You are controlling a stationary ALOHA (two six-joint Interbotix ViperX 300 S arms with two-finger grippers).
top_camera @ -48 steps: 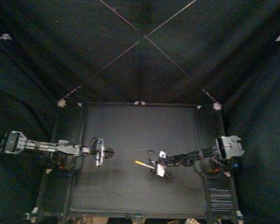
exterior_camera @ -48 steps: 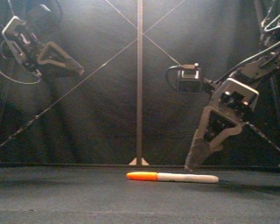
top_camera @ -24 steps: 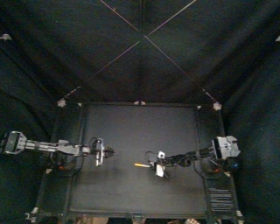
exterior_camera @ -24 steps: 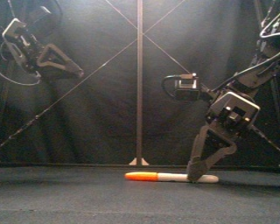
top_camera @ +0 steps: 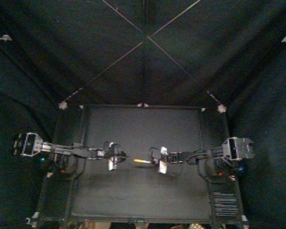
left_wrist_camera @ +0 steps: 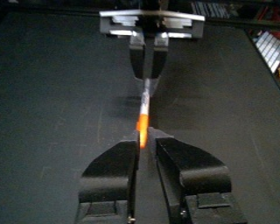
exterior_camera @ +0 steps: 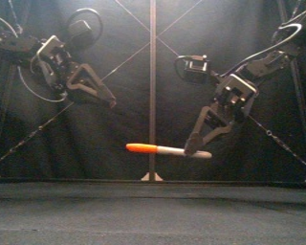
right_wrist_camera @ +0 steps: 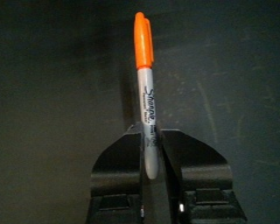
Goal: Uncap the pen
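A pen with a white barrel (exterior_camera: 182,151) and an orange cap (exterior_camera: 141,147) hangs level above the table, cap pointing left. My right gripper (exterior_camera: 198,149) is shut on the barrel's far end; its wrist view shows the barrel (right_wrist_camera: 146,96) running out between the jaws to the cap (right_wrist_camera: 142,39). My left gripper (exterior_camera: 108,100) stands open, up and to the left of the cap and not touching it. In the left wrist view the cap (left_wrist_camera: 143,128) lies just beyond my left gripper (left_wrist_camera: 146,154), with the right gripper (left_wrist_camera: 149,52) behind. From above, the pen (top_camera: 142,162) spans the gap between both grippers.
The black table (top_camera: 139,197) lies below the pen, with black curtains around it. Both arms meet near the table's middle, one reaching in from each side.
My right gripper shut on the pen's barrel and lifted it off the table. The left arm swung down and in toward the cap, and its jaws spread wider.
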